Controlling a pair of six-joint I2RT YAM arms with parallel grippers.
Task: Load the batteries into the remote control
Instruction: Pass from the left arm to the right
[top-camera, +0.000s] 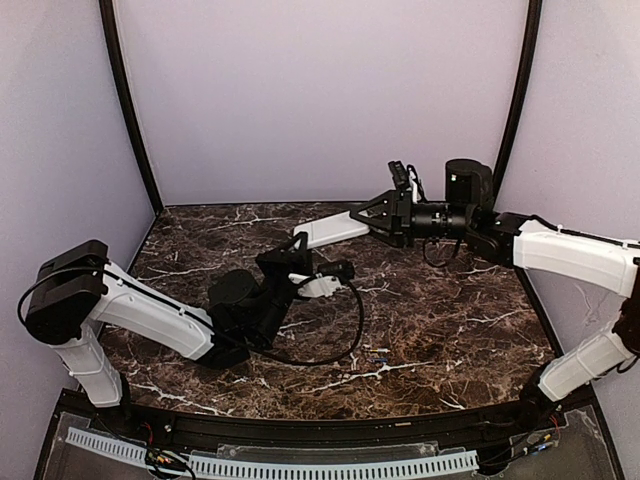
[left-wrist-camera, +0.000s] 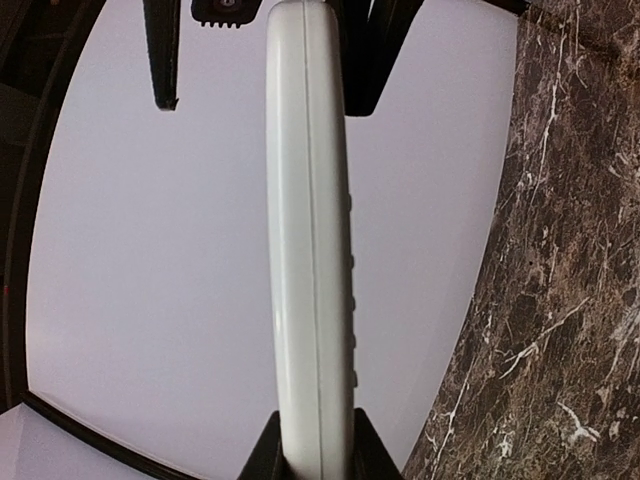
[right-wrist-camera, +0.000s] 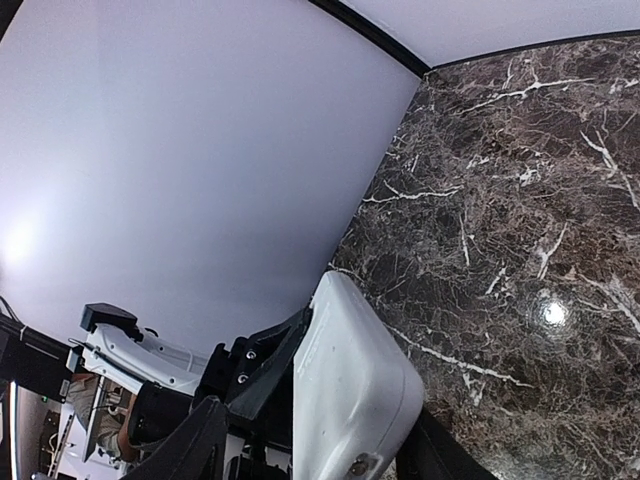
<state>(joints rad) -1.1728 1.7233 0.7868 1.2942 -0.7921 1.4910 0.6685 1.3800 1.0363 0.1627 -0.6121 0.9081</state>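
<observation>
The white remote control is held level above the marble table between both arms. My left gripper is shut on its near-left end. In the left wrist view the remote runs edge-on away from the gripper, with small buttons on its right side. My right gripper is open around the remote's other end. In the right wrist view the remote lies between the fingers, close to the right one and apart from the left one. The batteries, tiny dark cylinders, lie on the table in front.
The dark marble table is walled by pale lilac panels at the back and sides. A black cable loops from my left wrist over the table. The left arm's black fingers show in the right wrist view.
</observation>
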